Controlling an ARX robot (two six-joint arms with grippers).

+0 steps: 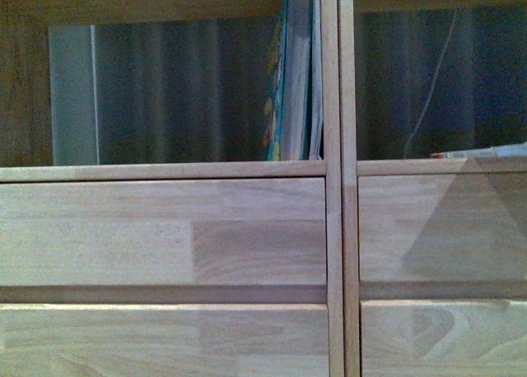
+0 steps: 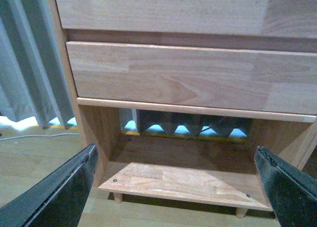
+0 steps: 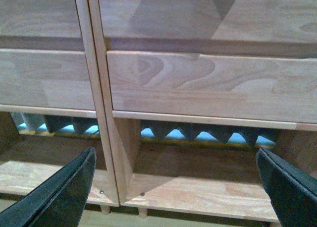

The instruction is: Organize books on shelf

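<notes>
**Shelving One Flat Paperback Without Toppling the Standing Pair**

Two books stand upright in the shelf's upper compartment on the robot's left: the teal-edged book and a thin pale book, pressed between it and the central upright. The white paperback lies flat in the next compartment over, red spine mark facing out and only partly in frame.

Both arms hang low, facing the drawer fronts and the bottom bay. The left gripper and right gripper are spread wide, with nothing between the fingers.

The flat paperback looks the likely next target, and its floppiness is the hazard. Pinched at one edge, it could sag, slide out or crease. Lifted too steeply, it may catch the compartment's top board. Slotted beside the standing pair, a nudge could tip the teal-edged book, which has no support on its open side.
</notes>
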